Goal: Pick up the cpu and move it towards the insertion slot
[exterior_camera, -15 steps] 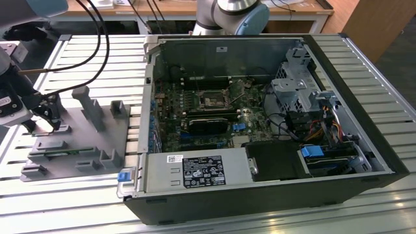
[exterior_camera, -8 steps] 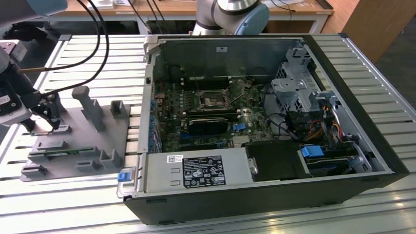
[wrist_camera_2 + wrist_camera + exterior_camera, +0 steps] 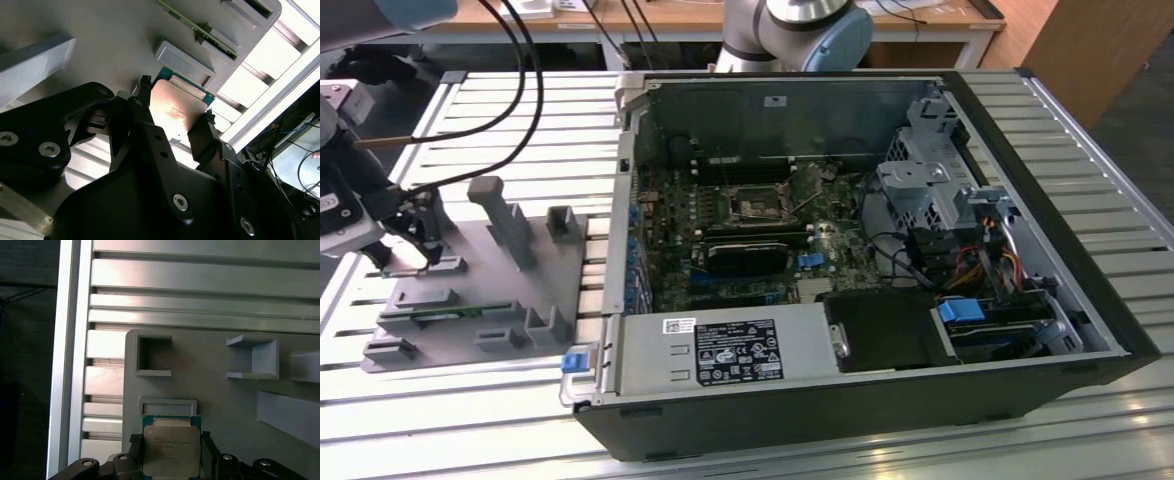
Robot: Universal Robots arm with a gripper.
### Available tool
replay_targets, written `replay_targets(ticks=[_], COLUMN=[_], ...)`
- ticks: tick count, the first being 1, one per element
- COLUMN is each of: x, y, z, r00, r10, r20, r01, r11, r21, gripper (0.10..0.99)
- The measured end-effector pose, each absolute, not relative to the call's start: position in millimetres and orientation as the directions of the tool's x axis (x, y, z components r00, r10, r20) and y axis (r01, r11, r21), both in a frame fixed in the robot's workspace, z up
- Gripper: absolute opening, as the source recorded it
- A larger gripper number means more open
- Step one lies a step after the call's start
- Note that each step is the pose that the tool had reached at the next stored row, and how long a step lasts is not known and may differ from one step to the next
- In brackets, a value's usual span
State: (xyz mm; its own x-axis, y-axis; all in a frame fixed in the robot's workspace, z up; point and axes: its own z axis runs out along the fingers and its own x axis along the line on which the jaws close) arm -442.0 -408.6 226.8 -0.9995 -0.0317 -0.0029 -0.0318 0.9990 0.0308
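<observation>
Pinching the cpu [image 3: 171, 449] on the grey tray [image 3: 225, 405], the tool [image 3: 170, 439] sits well apart from the insertion slot [image 3: 758, 203].

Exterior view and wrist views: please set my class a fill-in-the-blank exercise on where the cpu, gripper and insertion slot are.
The silvery square cpu is over the ____ plastic tray. In the exterior view, the black gripper is at the view's ____ side. The metal-framed square insertion slot sits ____ the open black computer case. Missing words: grey; left; inside.
</observation>
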Motion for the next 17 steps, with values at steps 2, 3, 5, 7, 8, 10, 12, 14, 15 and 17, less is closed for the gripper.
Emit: replay_targets(ticks=[2,3,5,7,8,10,12,14,15,17], x=[-441.9,-442.0,-441.9,-441.9,-442.0,-442.0,-442.0,-441.9,-442.0,-442.0], y=[-408.6,-408.6,-408.6,-408.5,-408.5,-408.5,-408.5,-408.5,-408.5,-408.5], z=[227.2,227.6,228.2,228.7,228.9,229.9,230.3,230.6,230.8,231.3], r00=[-0.999,-0.999,-0.999,-0.999,-0.999,-0.999,-0.999,-0.999,-0.999,-0.999], r10=[-0.032,-0.032,-0.032,-0.032,-0.032,-0.032,-0.032,-0.032,-0.032,-0.032], r20=[-0.003,-0.003,-0.003,-0.003,-0.003,-0.003,-0.003,-0.003,-0.003,-0.003], r01=[-0.032,-0.032,-0.032,-0.032,-0.032,-0.032,-0.032,-0.032,-0.032,-0.032], r11=[0.999,0.999,0.999,0.999,0.999,0.999,0.999,0.999,0.999,0.999], r21=[0.031,0.031,0.031,0.031,0.031,0.031,0.031,0.031,0.031,0.031], gripper=[0.545,0.545,0.545,0.545,0.545,0.545,0.545,0.545,0.545,0.545])
